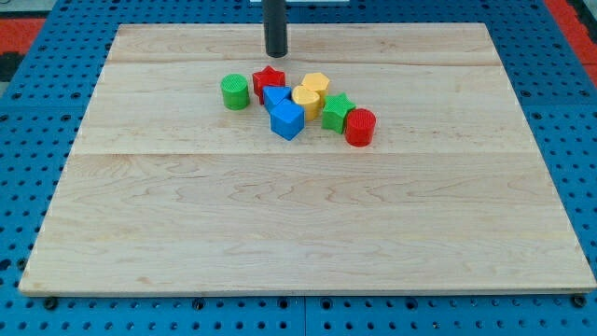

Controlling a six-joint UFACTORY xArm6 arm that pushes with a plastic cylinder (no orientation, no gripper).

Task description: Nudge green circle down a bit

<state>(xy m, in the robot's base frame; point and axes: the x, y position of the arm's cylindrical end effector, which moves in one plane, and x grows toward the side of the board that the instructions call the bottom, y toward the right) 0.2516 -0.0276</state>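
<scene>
The green circle (235, 91) is a short green cylinder standing on the wooden board (308, 215), at the left end of a cluster of blocks near the view's top. My tip (276, 54) is above and to the right of it, apart from it, and just above the red star (269, 80). The red star sits right of the green circle with a small gap between them.
Right of the red star lie a blue triangle (275, 96), a blue cube (287, 120), two yellow blocks (316, 85) (306, 100), a green star (336, 111) and a red cylinder (359, 127), packed close. A blue pegboard (37, 121) surrounds the board.
</scene>
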